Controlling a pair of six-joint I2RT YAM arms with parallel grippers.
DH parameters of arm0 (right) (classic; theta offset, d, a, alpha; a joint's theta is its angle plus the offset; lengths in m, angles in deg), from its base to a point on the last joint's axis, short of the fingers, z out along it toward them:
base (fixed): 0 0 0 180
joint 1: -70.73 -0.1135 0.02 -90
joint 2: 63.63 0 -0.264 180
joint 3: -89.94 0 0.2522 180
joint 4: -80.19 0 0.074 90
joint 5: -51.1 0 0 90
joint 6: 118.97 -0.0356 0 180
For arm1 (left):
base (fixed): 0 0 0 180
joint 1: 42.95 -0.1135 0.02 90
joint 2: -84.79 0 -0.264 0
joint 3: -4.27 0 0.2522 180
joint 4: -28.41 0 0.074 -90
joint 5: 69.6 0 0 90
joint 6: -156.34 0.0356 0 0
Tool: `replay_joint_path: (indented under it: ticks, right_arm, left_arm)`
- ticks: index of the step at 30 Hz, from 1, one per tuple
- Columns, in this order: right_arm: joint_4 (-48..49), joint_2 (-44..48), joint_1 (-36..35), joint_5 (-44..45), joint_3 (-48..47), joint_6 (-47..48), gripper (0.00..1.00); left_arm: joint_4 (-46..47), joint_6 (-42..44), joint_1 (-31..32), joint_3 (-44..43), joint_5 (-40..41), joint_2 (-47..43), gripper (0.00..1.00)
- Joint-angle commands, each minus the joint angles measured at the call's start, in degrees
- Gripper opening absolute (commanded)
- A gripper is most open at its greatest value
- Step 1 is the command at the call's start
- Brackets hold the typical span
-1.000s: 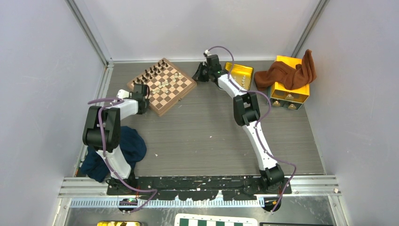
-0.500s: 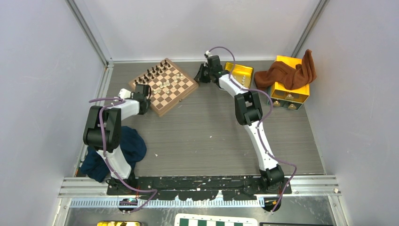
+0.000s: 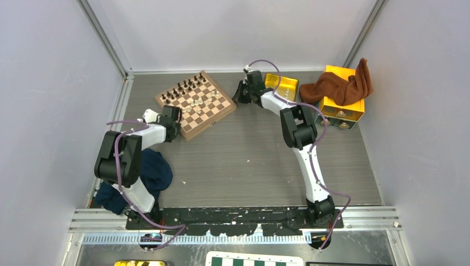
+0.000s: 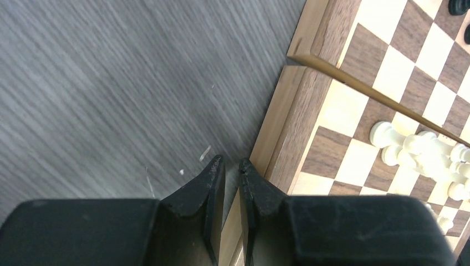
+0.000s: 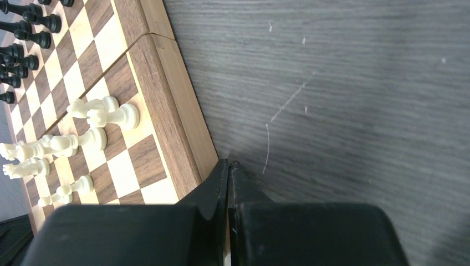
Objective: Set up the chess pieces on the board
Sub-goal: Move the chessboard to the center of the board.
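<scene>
Grippers, the left gripper (image 4: 230,163) and right gripper (image 5: 228,163), are being held shut and empty against opposite borders of the board (image 4: 299,122), far-left on the table (image 3: 249,155); it is being slid rightward, so chess pieces (image 5: 105,113) are being left unplaced.

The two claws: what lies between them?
The wooden chessboard, carrying dark pieces along one edge and cream pieces mid-board, fills the stretch between the left claw and the right claw. The overhead view shows it.
</scene>
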Motion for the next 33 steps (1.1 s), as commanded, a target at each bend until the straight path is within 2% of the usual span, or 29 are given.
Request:
replay_joint_path:
  ticks: [1,33]
  right_arm:
    - [1.5,7.0,-4.4,-4.0,6.2,-0.1,0.01]
    - [12.6,28.1,-11.1,3.2,38.4,0.6,0.01]
  left_arm:
    - [2.5,0.2,3.2,1.6,-4.6,-2.3,0.19]
    - [2.3,2.1,13.4,9.6,-2.8,-11.2,0.19]
